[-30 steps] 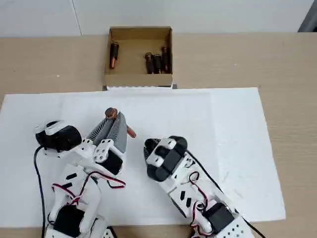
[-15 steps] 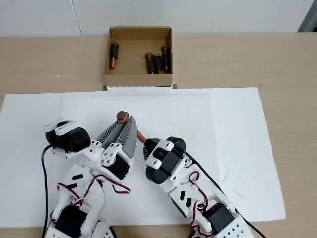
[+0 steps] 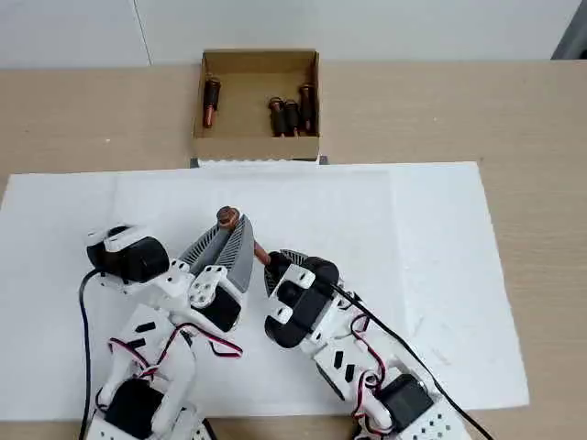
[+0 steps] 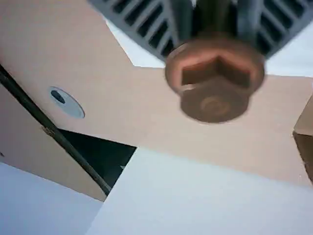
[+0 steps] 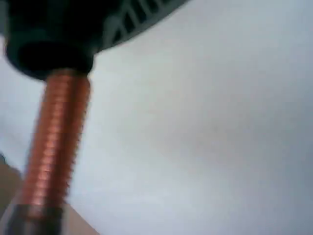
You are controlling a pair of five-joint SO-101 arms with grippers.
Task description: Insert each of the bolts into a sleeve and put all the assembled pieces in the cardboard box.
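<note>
The left gripper (image 3: 232, 231) is pressed shut on a copper bolt (image 3: 227, 216) above the white paper (image 3: 431, 275), well short of the cardboard box (image 3: 260, 147). The bolt's hex head pokes out past the fingertips. In the left wrist view the head is blurred, and the grey ribbed fingers (image 4: 142, 19) are cut off at the frame edge. The threaded shaft (image 3: 261, 252) slants toward the right gripper (image 3: 278, 264), whose fingers are partly hidden under its own body from above. In the right wrist view the thread runs into a black sleeve (image 5: 46, 46) that is only partly in frame, and the right gripper seems to pinch it. Four assembled pieces (image 3: 291, 115) lie in the box, one apart by a side wall and three close together.
</note>
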